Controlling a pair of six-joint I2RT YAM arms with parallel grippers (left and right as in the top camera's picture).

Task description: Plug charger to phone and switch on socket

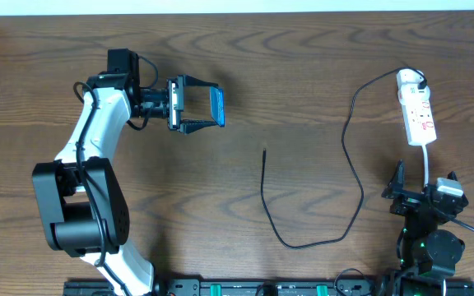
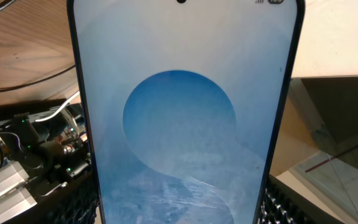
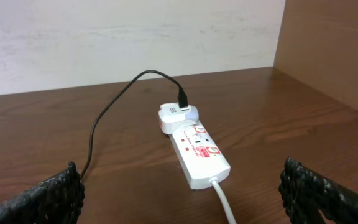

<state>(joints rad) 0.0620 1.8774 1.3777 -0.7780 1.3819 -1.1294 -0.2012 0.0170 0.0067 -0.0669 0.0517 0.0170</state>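
Left gripper (image 1: 209, 105): jaws pinching the phone (image 2: 179, 124) by its 2 long sides. It sits left of centre, toward the far edge of the tabletop (image 1: 303, 57). From overhead the phone is edge-on, just a narrow blue strip. In the left wrist view its lit blue screen fills the picture, facing the camera. Can't tell if its lower edge touches the wood.

Charger (image 1: 354, 177): the small tip lies loose near the middle of the tabletop, well apart from the phone. The cable runs toward the near edge, loops, then climbs to the far-right corner. That end goes into a white adapter (image 3: 174, 116) seated in the far end of the socket (image 3: 199, 154).

Socket lies flat near the far-right corner, with red markings on top. Its switch position is not readable. White cord (image 3: 224, 200) leaves its near end.

Right gripper (image 3: 185, 202): raised near the right end of the near edge, jaws spread wide and gripping nothing. The white cord runs on the tabletop below them, with the socket just ahead.
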